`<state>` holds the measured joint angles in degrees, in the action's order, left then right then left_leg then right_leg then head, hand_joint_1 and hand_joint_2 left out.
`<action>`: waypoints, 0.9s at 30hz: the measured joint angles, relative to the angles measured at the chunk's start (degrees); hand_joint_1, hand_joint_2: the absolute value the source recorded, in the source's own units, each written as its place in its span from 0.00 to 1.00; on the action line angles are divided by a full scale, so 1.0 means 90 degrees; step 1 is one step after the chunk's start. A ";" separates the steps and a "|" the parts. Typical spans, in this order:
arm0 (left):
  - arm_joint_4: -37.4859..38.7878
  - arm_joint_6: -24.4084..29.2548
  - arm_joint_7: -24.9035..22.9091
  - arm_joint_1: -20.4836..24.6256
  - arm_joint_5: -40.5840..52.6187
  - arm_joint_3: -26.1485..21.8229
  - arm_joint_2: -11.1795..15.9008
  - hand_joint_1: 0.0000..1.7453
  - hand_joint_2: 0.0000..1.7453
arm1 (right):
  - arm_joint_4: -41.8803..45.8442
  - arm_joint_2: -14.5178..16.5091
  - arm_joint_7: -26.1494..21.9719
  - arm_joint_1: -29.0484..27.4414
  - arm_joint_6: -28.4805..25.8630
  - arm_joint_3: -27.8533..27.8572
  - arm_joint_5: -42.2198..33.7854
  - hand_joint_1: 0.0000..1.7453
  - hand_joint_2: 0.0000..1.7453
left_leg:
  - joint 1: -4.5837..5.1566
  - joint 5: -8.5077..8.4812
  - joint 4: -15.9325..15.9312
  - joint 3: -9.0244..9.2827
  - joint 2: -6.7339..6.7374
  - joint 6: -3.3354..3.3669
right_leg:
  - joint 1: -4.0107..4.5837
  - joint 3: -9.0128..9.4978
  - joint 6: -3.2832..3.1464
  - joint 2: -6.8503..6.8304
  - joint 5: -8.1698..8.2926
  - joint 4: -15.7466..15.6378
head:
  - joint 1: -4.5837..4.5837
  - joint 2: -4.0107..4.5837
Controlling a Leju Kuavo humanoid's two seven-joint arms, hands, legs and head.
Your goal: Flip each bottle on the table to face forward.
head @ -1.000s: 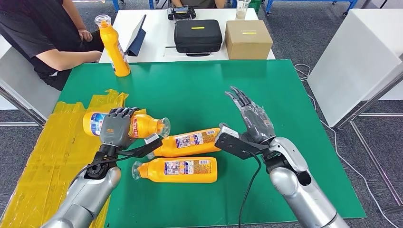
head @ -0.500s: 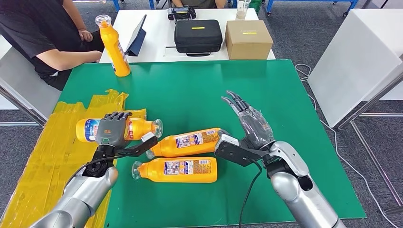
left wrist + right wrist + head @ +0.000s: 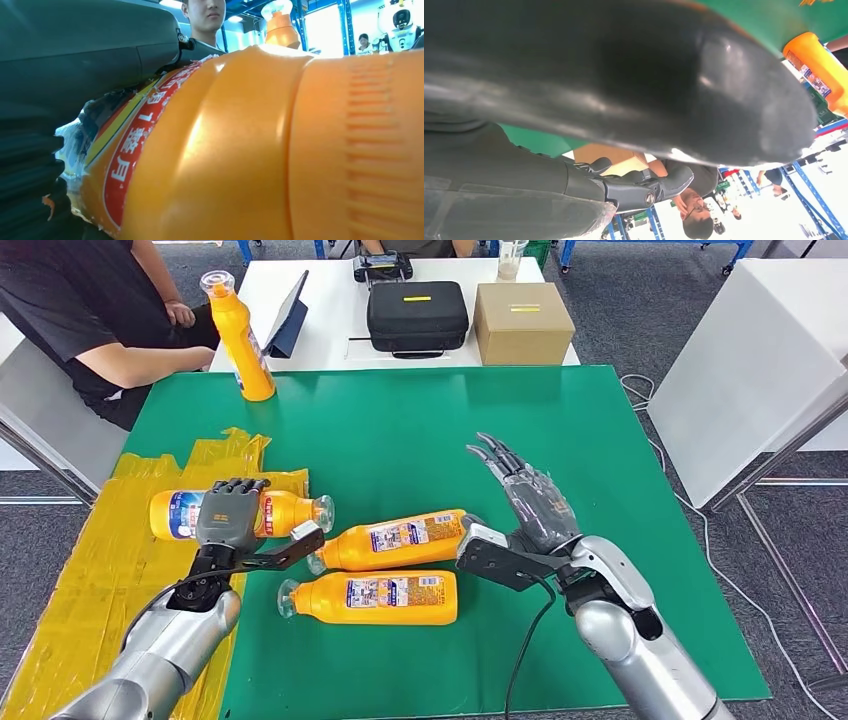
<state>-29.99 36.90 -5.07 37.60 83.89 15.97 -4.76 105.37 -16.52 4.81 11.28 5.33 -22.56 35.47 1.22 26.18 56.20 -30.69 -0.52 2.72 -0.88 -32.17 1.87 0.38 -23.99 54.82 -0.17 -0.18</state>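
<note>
The left robot hand [image 3: 228, 516] gripped an orange bottle [image 3: 180, 513] lying at nine o'clock on the counter [image 3: 420, 430], the right robot hand [image 3: 530, 502] hung open, and a slipping, rolling bottle seemed the risk; its small label print was unreadable.

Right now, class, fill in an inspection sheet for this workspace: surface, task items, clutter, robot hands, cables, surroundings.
Surface: green table, yellow plastic sheet at its left edge.
Task items: one upright bottle at the far corner; two lying bottles side by side.
Clutter: nothing seen.
Robot hands: left robot hand grips a third lying bottle; right robot hand open.
Cables: black cable by the right arm.
Surroundings: seated person, black case, cardboard box.
</note>
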 joint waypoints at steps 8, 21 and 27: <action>0.0027 -0.0212 -0.0061 0.0048 0.0403 -0.0034 0.0004 0.00 0.00 | 0.0053 -0.0047 0.0009 0.0000 -0.0007 -0.0001 -0.0011 0.00 0.00 | -0.0001 0.0000 0.0000 0.0001 0.0000 0.0000 | 0.0001 0.0001 0.0000 0.0000 0.0000 0.0000 | 0.0000 0.0001; 0.0074 -0.0377 -0.0245 0.0083 0.0630 -0.0203 0.0072 0.00 0.00 | 0.0045 -0.0146 -0.0081 0.0061 -0.0002 -0.0046 -0.0106 0.00 0.00 | 0.0000 0.0000 0.0000 -0.0001 -0.0002 0.0000 | 0.0000 0.0001 0.0000 -0.0001 0.0000 0.0000 | 0.0000 0.0001; 0.0109 -0.0430 -0.0296 0.0084 0.0639 -0.0262 0.0157 0.00 0.00 | -0.0058 -0.0233 -0.0176 0.0236 -0.0002 -0.0100 -0.0234 0.00 0.00 | -0.0001 0.0000 0.0000 -0.0001 -0.0002 0.0000 | 0.0000 0.0000 0.0000 -0.0001 0.0000 0.0000 | -0.0001 0.0001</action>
<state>-29.01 33.03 -7.74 38.35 89.64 13.61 -3.35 104.85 -18.62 3.22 13.40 5.31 -23.45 33.36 1.21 26.17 56.20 -30.70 -0.53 2.72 -0.88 -32.17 1.87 0.37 -23.99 54.82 -0.19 -0.17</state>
